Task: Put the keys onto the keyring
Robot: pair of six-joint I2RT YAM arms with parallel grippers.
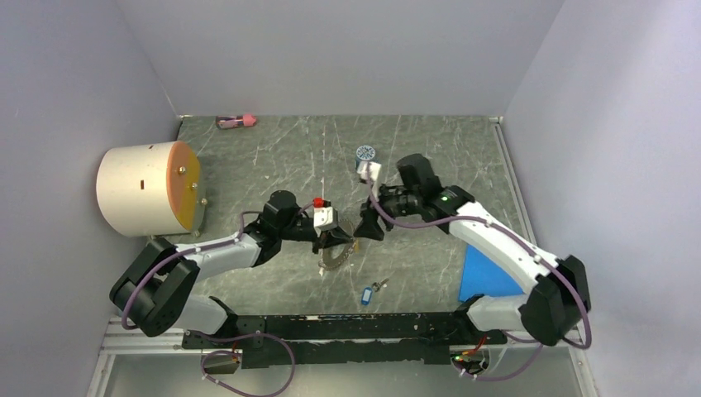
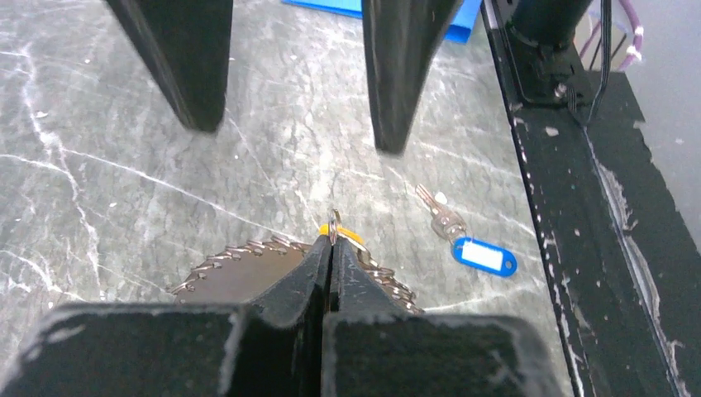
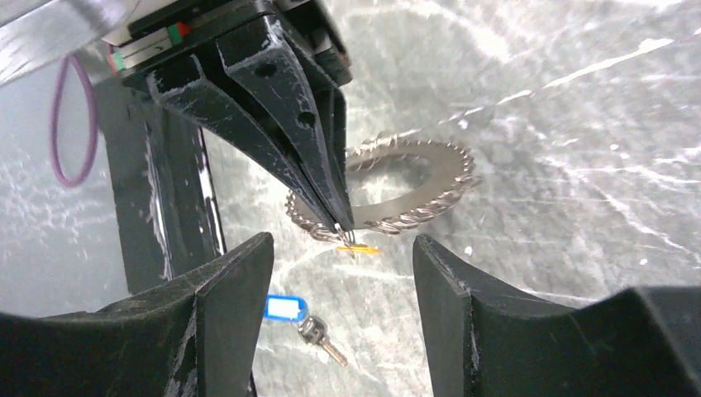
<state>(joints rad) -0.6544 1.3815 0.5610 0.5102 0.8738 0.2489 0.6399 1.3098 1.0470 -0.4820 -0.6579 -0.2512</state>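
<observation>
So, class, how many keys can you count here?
2. The blue-tagged key lies loose by the front rail; the yellow-headed key sits at the left arm's jaws, beside the keyring.

Cream drum [image 1: 140, 188], blue jar [image 1: 365, 154], blue sheet [image 1: 488, 277]

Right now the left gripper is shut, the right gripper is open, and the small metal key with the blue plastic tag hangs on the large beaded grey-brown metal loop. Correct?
The blue-tagged metal key is not on the large beaded grey-brown loop; it lies apart on the grey marbled table, as the left wrist view shows. The left gripper is shut and the right gripper open.
</observation>
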